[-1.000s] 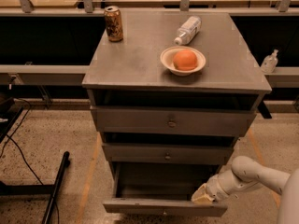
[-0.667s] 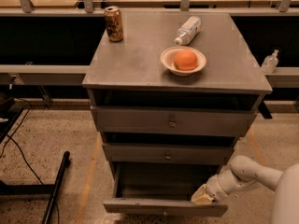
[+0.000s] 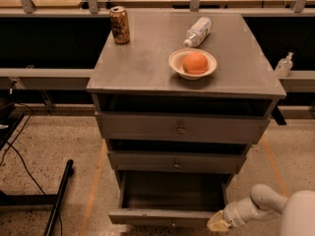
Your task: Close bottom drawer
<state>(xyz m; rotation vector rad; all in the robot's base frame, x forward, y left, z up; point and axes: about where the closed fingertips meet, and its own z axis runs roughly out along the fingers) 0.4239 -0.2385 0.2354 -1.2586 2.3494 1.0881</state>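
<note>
The grey metal cabinet (image 3: 147, 68) fills the centre of the frame, seen from above and in front; all three of its drawers stand out from the body by some amount. The bottom drawer (image 3: 162, 216) is at lower centre, pulled out much further than the other two, so that its dark inner floor shows behind the low front panel; its small knob (image 3: 173, 224) sits at the middle of that panel, close to the bottom edge of the frame.

The gripper (image 3: 218, 224) is at the lower right, at the end of a pale arm (image 3: 263, 203) that reaches in from the right corner; its yellowish tip lies at the right end of the bottom drawer's front panel, touching it or just beside it; whether the gripper is spread or closed I cannot tell.

Above, the middle drawer (image 3: 174, 161) is out only a little; the top drawer (image 3: 179, 128), with the tallest front, is likewise slightly out.

On the cabinet's top surface a drink can (image 3: 119, 24) stands upright at the far left corner; a plastic bottle (image 3: 198, 32) lies on its side towards the far right; a pale bowl (image 3: 178, 65) nearer the front holds an orange fruit (image 3: 195, 62).

A black cable (image 3: 19, 154) and a black bar (image 3: 59, 195) lie on the speckled floor (image 3: 64, 146) at lower left; a pump bottle (image 3: 284, 65) stands on the ledge at the right edge.
</note>
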